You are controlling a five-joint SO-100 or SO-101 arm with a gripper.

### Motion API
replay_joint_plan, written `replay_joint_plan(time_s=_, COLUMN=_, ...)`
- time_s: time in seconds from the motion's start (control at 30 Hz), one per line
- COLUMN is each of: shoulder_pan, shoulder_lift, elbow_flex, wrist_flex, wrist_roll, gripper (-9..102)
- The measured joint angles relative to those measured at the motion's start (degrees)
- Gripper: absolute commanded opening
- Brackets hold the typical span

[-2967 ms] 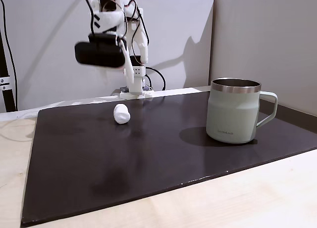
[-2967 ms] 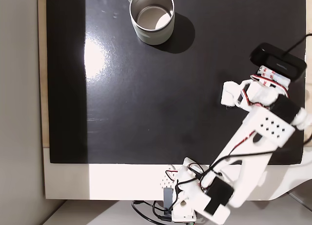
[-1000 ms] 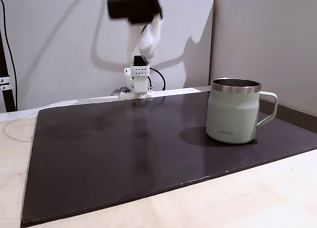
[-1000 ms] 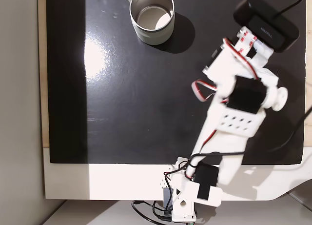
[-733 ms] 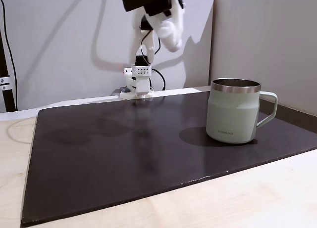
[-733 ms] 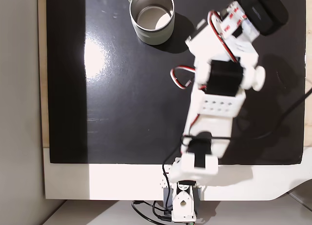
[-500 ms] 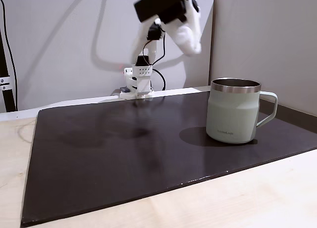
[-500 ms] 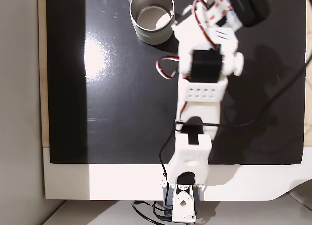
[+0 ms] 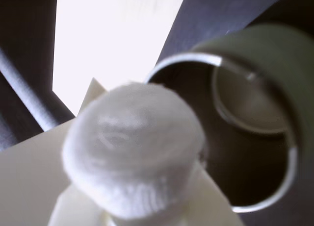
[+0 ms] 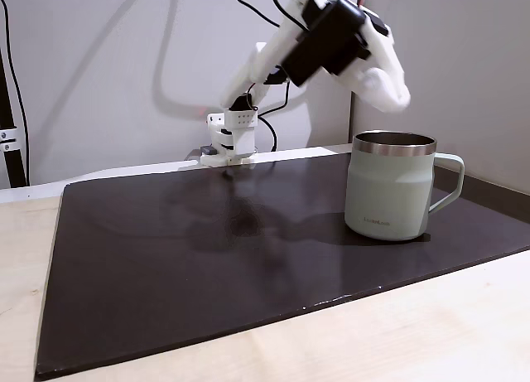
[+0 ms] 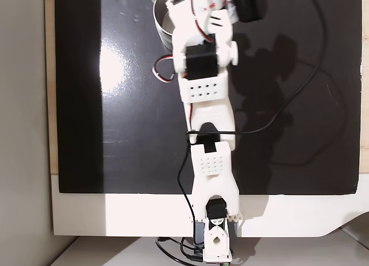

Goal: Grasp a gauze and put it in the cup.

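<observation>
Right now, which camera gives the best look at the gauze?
The wrist view: the gauze sits large in the foreground, held in the gripper beside the cup mouth. In both fixed views the arm hides it, so I cannot make it out there.

A black mat (image 10: 207,266) is lying on a pale wooden tabletop (image 10: 414,332), reaching nearly to the far wall (image 10: 83,75), which is looking plain white. A brighter panel (image 10: 447,59) is standing at the right, possibly a separate board. Glare is shining on the mat's left part (image 11: 118,64) in a fixed view.
</observation>
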Motion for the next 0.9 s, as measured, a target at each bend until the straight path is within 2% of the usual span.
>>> replay_joint_plan(time_s=0.3, shoulder_pan=-2.0, shoulder_lift=-1.8, elbow_flex=-0.3, wrist_flex=-0.3, wrist_roll=2.1, gripper=2)
replay_joint_plan(time_s=0.43, shoulder_pan=-2.0, shoulder_lift=-5.0, elbow_flex=-4.9, wrist_flex=2.3, wrist_roll=0.3, gripper=28)
replay_joint_plan(time_s=0.57, shoulder_pan=-3.3, shoulder_lift=-7.7, elbow_flex=-7.9, wrist_flex=7.1, wrist_roll=-0.9, gripper=40)
replay_joint_plan(time_s=0.9, shoulder_pan=-3.4, shoulder_lift=-7.6, elbow_flex=-7.9, wrist_flex=9.3, wrist_roll=-2.3, gripper=39)
